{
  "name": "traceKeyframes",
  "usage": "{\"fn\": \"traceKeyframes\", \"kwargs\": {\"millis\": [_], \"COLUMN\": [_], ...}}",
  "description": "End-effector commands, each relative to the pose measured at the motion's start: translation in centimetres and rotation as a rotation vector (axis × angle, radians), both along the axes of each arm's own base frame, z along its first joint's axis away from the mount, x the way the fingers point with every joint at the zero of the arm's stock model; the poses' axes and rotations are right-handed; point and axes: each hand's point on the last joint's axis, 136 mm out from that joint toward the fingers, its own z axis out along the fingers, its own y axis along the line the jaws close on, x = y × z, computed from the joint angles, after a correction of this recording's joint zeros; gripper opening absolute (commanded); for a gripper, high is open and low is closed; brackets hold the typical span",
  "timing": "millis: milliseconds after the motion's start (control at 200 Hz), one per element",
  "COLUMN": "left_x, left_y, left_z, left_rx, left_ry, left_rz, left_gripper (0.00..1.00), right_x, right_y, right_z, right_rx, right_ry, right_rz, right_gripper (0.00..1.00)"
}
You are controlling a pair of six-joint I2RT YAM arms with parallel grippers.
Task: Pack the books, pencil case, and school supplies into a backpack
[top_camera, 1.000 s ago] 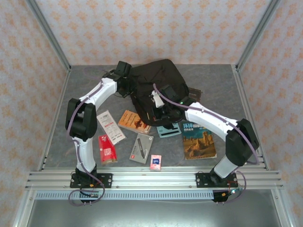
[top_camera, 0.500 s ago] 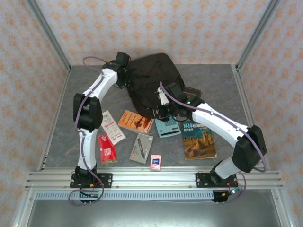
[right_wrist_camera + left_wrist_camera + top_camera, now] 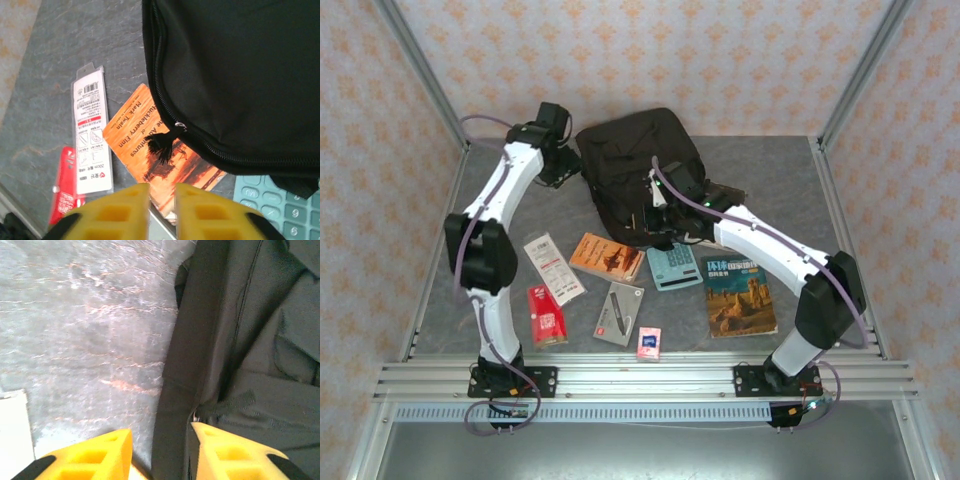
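black backpack (image 3: 640,150) — orange book (image 3: 605,256) just beside

L fingers (image 3: 90,460) apart, R fingers (image 3: 115,210) barely.

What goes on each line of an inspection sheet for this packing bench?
Surface: grey table.
Job's things: black backpack at the far middle; orange book, desert book, calculator, red packet, white-and-red card, grey flat box, tiny box all lie outside it.
Clutter: nothing seen.
Grippers: left gripper open at the backpack's left edge; right gripper open near its zip pull; both empty.
Cables: purple cables run along the left arm and right arm.
Surroundings: pink patterned walls, metal frame.
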Motion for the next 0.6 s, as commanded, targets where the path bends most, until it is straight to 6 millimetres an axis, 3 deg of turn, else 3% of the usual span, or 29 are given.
{"fn": "traceKeyframes", "kwargs": {"millis": [0, 70, 95, 240, 260, 295, 390, 500, 596], "left_x": [-1.3, -2.4, -2.8, -5.0, -5.3, -5.7, -6.2, -6.1, -6.0], "left_y": [-0.2, -1.1, -1.3, -1.8, -1.6, -1.6, -1.5, -1.8, -1.9], "left_z": [2.0, 1.5, 1.4, 1.4, 1.3, 1.3, 1.0, 1.1, 1.4], "left_rx": [-0.059, -0.132, -0.15, -0.162, -0.154, -0.152, -0.145, -0.162, -0.165], "left_ry": [-0.055, -0.053, -0.055, -0.085, -0.086, -0.091, -0.096, -0.102, -0.108], "left_rz": [0.03, 0.03, 0.031, 0.007, 0.007, 0.002, 0.002, -0.005, -0.008], "left_gripper": [0.37, 0.38, 0.38, 0.39, 0.39, 0.39, 0.4, 0.39, 0.39], "right_x": [-0.4, -0.6, -0.8, -0.9, -0.8, -0.8, -0.4, 0.7, 1.6], "right_y": [-0.8, -1.1, -1.2, -2.0, -2.2, -2.1, -1.2, -0.3, 1.0], "right_z": [2.0, 2.4, 2.5, 3.3, 3.4, 3.3, 2.0, -0.4, -1.3], "right_rx": [-0.011, -0.024, -0.026, -0.064, -0.071, -0.078, -0.107, -0.173, -0.188], "right_ry": [-0.045, -0.04, -0.036, -0.054, -0.059, -0.062, -0.008, 0.052, 0.057], "right_rz": [-0.004, -0.008, -0.003, -0.011, -0.013, -0.008, 0.013, 0.0, 0.003], "right_gripper": [0.38, 0.47, 0.55, 0.58, 0.64, 0.66, 0.72, 0.74, 0.73]}}
